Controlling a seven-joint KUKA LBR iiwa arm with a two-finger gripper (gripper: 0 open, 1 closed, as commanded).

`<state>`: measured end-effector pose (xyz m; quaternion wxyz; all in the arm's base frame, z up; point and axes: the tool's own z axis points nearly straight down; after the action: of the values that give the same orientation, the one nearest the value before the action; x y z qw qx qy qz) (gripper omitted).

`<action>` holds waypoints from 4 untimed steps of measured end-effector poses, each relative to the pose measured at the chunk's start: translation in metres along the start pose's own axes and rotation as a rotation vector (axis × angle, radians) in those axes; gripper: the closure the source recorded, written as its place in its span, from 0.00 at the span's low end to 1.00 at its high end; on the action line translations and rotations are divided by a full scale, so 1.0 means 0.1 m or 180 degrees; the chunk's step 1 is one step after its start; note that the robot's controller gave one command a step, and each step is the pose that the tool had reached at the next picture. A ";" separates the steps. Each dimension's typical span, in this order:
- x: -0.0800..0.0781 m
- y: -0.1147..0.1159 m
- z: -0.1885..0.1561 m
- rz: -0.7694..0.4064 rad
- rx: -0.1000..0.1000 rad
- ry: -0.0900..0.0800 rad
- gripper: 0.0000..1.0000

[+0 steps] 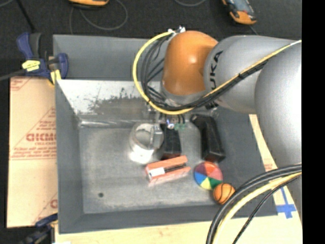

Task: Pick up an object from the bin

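My gripper point(164, 123) hangs low over the back middle of the bin, under the arm's orange cover. Just beneath it on the left a clear plastic cup point(141, 140) lies on its side. The black oblong shape just right of the cup is the gripper's left finger. Whether the gripper touches the cup I cannot make out. An orange-red flat box point(167, 169) with a white label lies directly in front of the cup and that finger.
The gripper's other black finger hangs to the right, partly under the arm. A multicoloured ball point(208, 175) and a small orange ball point(223, 192) sit at the front right corner. The bin's left half has bare floor.
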<state>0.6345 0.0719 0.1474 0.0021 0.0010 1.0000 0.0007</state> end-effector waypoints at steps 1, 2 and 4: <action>0.00 0.00 0.00 0.0002 -0.0001 0.0000 1.00; 0.00 0.00 0.00 0.0004 -0.0001 0.0000 0.00; 0.33 -0.33 0.53 -0.0038 0.0003 -0.0016 0.00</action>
<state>0.6021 0.0387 0.0945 0.0046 -0.0050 1.0000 0.0003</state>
